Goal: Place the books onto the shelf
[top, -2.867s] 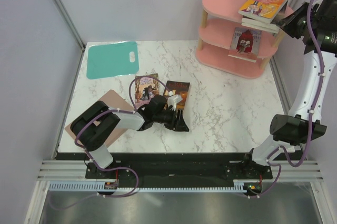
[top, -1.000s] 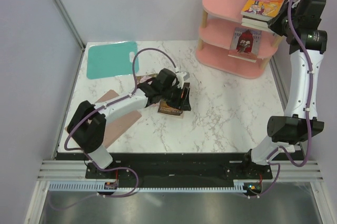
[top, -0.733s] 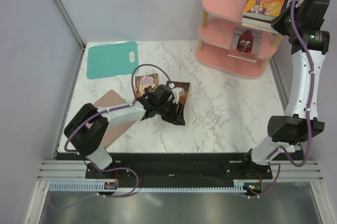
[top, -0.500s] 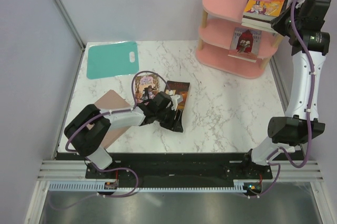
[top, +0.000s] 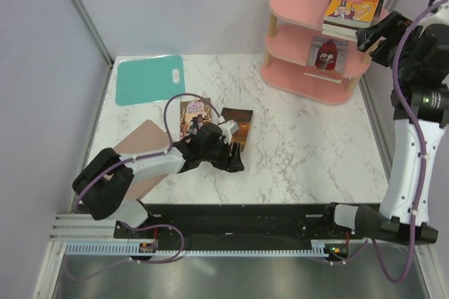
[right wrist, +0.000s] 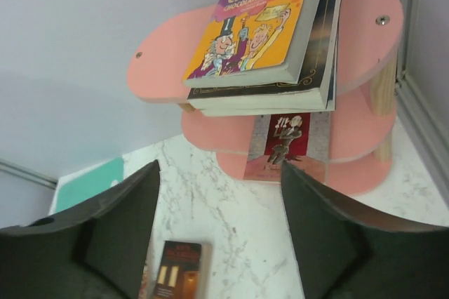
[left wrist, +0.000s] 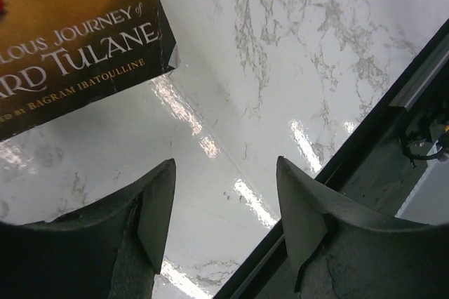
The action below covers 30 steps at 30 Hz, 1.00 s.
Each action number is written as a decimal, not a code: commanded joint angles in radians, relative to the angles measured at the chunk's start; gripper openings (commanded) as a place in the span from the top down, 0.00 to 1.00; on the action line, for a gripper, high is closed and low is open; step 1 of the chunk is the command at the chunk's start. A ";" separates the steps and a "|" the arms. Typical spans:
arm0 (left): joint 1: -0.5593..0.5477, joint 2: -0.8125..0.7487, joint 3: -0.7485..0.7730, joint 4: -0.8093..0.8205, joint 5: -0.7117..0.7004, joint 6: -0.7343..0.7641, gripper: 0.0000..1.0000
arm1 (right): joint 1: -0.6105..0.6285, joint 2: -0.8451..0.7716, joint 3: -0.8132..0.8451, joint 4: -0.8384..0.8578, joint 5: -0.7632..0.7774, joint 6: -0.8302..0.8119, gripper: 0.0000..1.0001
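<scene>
brown book [left wrist: 70,39]: lower corner showing, flat on marble table [left wrist: 302,46] | left gripper [left wrist: 224,169]: jaws apart, empty, just off book corner | black rail [left wrist: 379,137]: well right of book

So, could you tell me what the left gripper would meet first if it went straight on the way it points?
Probably the bare marble tabletop: the left gripper points down at it, just clear of the corner of the Edward Tulane book.
</scene>
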 commanded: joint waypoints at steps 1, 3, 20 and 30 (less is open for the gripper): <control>0.002 -0.126 0.095 -0.109 -0.122 0.034 0.33 | -0.004 -0.131 -0.177 0.078 -0.063 -0.020 0.17; 0.012 -0.140 0.140 -0.174 -0.157 0.066 0.32 | -0.004 -0.153 -0.250 0.079 -0.083 -0.021 0.07; 0.124 -0.148 0.234 -0.283 -0.178 0.031 0.27 | 0.202 -0.030 -0.387 0.139 -0.200 0.016 0.02; 0.293 0.056 0.345 -0.341 -0.083 0.032 0.27 | 0.525 0.009 -0.888 0.411 -0.150 0.199 0.02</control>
